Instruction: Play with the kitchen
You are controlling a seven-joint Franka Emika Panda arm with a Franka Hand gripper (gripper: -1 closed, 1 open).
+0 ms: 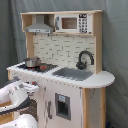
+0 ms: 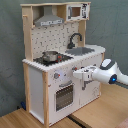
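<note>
Claw at the knob panel

Toy kitchen [image 2: 55, 75] stood on a wooden table [image 2: 20, 120], small pot [image 2: 50, 55] on its stovetop. The claw [image 2: 76, 74] reached the knobs above the oven door [image 2: 64, 96], probably to turn one; whether its fingers were parted could not be told.

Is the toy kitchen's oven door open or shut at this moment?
Shut. In the second exterior view the oven door lies flush with the kitchen front, no gap showing; the gripper is up by the knobs.
</note>
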